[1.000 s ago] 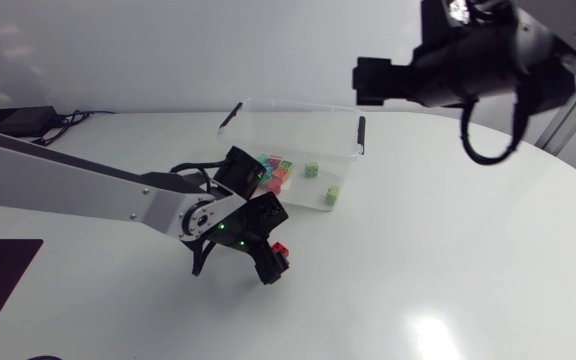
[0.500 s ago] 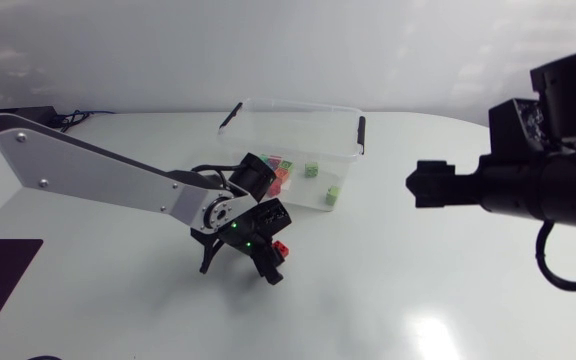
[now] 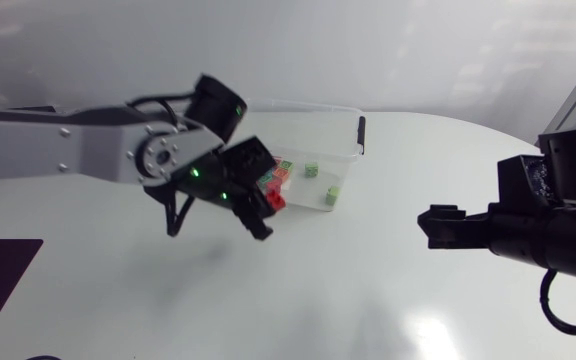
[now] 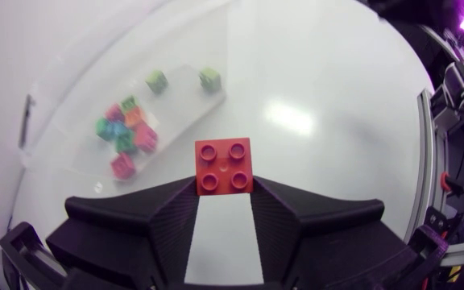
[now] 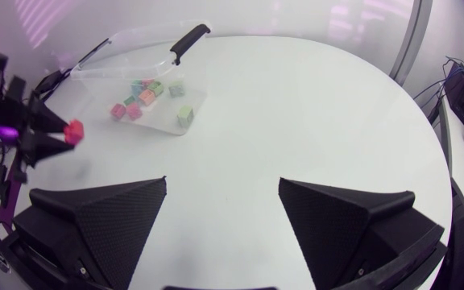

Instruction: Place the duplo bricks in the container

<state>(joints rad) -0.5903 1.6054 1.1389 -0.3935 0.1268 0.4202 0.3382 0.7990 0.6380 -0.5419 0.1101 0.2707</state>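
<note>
Pinching a red duplo brick (image 4: 224, 167) between both fingers (image 4: 166, 221), the left tool (image 4: 224, 196) hangs above the counter (image 3: 368, 285) beside the clear container (image 3: 298, 105), several bricks (image 3: 311, 170) already inside, this one apparently yet to drop; the right tool (image 5: 222, 196) stands wide open, empty.

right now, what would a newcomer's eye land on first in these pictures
The red duplo brick pinched in the left gripper, held above the table at the near side of the clear container. Next, the cluster of pink, green and orange bricks already lying in that container. The right gripper hangs open and empty over the table's right side.
</note>
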